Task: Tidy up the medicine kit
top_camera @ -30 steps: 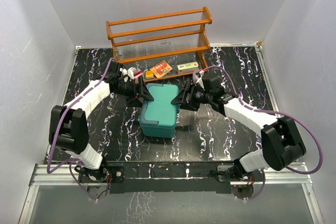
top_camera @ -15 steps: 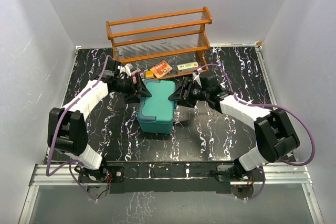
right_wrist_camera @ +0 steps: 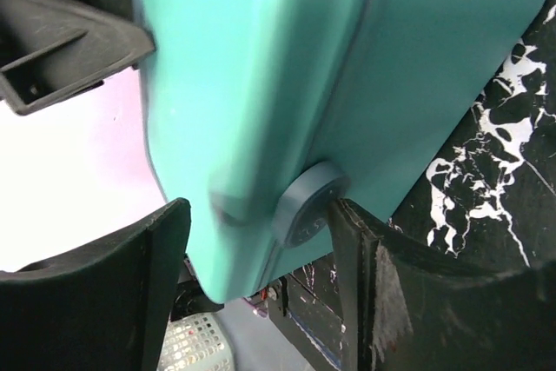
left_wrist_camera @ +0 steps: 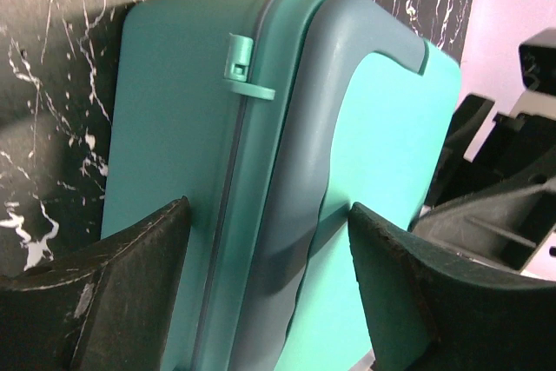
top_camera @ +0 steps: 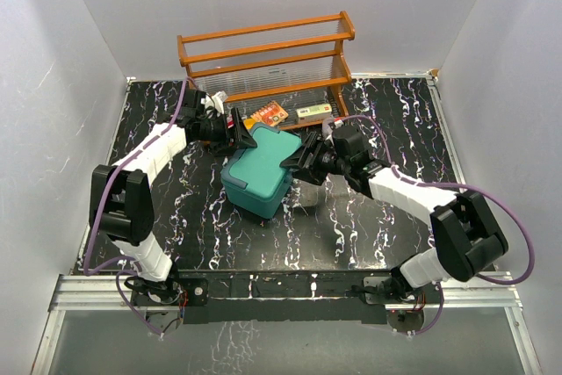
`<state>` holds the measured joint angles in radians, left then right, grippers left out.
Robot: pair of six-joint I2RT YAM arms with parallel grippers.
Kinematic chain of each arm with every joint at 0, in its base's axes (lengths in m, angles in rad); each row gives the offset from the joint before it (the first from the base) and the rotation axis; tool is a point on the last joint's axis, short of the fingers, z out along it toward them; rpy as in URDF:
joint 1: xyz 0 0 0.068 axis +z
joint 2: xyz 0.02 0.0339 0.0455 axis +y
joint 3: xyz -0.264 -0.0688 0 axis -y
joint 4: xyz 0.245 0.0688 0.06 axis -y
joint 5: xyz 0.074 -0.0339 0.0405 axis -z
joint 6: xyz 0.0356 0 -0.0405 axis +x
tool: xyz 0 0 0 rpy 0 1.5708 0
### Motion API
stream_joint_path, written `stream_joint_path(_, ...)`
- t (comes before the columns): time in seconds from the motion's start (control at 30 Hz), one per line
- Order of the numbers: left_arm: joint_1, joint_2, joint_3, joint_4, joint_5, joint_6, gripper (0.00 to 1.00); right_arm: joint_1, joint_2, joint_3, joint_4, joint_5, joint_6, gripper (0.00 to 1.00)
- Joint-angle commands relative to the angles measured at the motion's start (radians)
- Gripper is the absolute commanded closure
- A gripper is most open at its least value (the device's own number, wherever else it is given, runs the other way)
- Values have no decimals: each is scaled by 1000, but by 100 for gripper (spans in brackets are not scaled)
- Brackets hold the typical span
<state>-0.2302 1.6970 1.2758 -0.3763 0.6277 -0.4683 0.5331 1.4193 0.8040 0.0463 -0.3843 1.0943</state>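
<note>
The medicine kit (top_camera: 257, 177), a teal-green box with its lid shut, sits skewed at mid-table, held between both grippers. My left gripper (top_camera: 241, 135) grips its far-left edge. In the left wrist view its fingers (left_wrist_camera: 139, 249) straddle the lid seam of the kit (left_wrist_camera: 191, 128), below a small latch tab (left_wrist_camera: 239, 67). My right gripper (top_camera: 300, 157) grips the kit's right side. In the right wrist view the gripper (right_wrist_camera: 261, 210) clamps the kit (right_wrist_camera: 347, 58), with one finger against a round grey knob (right_wrist_camera: 308, 202).
An orange-brown wooden rack (top_camera: 263, 63) stands at the back, with a clear ribbed panel on its lower shelf. An orange packet (top_camera: 268, 115) and a green-and-white box (top_camera: 313, 111) lie on its bottom shelf, just behind the kit. White walls enclose the black marbled table (top_camera: 395, 120).
The kit has shifted a little left and back and turned askew. Both grippers moved with it, the left wrist going toward the rack.
</note>
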Motion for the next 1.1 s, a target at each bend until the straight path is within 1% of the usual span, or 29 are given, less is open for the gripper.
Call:
stream_joint_path(0.0, -22, -46, 40, -83, -152, 94, 20, 25, -127, 43, -45, 195, -72, 33)
stream_joint_path(0.07, -22, -92, 32, -90, -239, 104, 15, 25, -158, 75, -166, 272, -142, 28)
stream_joint_path(0.1, -22, -115, 32, -96, -277, 109, 9, 24, -171, 89, -201, 308, -174, 27)
stream_joint_path(0.13, -22, -145, 35, -104, -313, 111, 2, 24, -185, 104, -271, 337, -203, 26)
stream_joint_path(0.23, -21, -237, 55, -163, -434, 105, 1, 21, -235, 138, -416, 410, -296, 26)
stream_joint_path(0.3, -23, -311, 65, -202, -489, 109, 1, 21, -280, 159, -498, 457, -358, 25)
stream_joint_path(0.4, -22, -471, 61, -269, -578, 82, 1, 18, -352, 205, -614, 555, -426, 24)
stream_joint_path(0.5, -21, -636, 17, -284, -608, 77, 1, 19, -414, 260, -715, 630, -482, 22)
stream_joint_path(0.6, -21, -796, -18, -297, -620, 59, 1, 19, -468, 318, -787, 661, -537, 20)
stream_joint_path(0.73, -21, -951, -3, -358, -661, 65, 1, 19, -548, 387, -873, 690, -602, 14)
stream_joint_path(0.87, -20, -1070, 40, -443, -695, 90, 1, 19, -652, 432, -902, 768, -649, 9)
stream_joint_path(1.07, -21, -1149, 74, -518, -697, 123, 1, 19, -769, 490, -924, 868, -699, 4)
